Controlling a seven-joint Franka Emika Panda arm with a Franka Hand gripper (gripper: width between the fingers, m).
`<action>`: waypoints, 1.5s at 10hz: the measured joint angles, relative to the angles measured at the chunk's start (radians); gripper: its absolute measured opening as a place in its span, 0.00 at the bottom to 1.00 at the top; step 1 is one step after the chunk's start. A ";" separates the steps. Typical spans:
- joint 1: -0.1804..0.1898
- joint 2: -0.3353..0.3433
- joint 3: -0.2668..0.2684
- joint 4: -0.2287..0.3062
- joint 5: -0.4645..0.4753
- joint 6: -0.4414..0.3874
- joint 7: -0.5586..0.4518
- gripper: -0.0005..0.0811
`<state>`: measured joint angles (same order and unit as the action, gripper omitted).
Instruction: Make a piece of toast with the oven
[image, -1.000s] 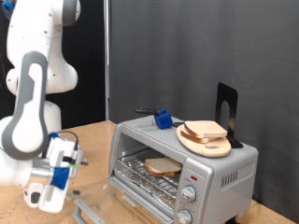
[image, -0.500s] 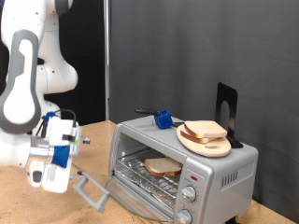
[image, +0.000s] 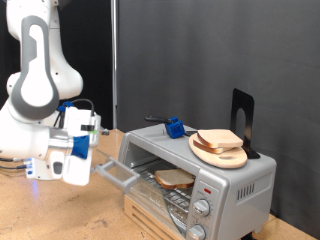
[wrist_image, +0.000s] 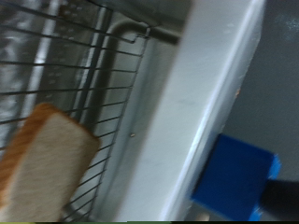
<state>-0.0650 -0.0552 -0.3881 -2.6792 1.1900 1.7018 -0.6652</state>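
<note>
the gripper (image: 88, 160) sits at the oven's half-raised glass door (image: 118, 173), at the exterior view's left; it is wide open. the piece of toast (image: 174, 179) lies on the wire rack inside the oven (image: 235, 190), apparently loaded, door not shut. more bread rests on a wooden plate (image: 219, 155) on top.

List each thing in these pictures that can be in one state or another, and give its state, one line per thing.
oven: door partly raised, not shut
door: handle at the gripper
piece of toast: pale, lying on the wire rack inside
wire rack: inside the oven, carrying the toast
gripper: at the door handle
wooden plate: on top of the oven, bread on it
</note>
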 joint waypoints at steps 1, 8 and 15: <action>0.006 -0.037 0.018 -0.028 0.009 0.017 0.012 0.98; -0.031 -0.184 0.042 -0.121 -0.039 0.087 0.153 0.98; -0.121 -0.150 -0.033 -0.056 -0.084 0.015 0.208 0.98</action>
<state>-0.1858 -0.2055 -0.4209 -2.7353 1.1059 1.7165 -0.4575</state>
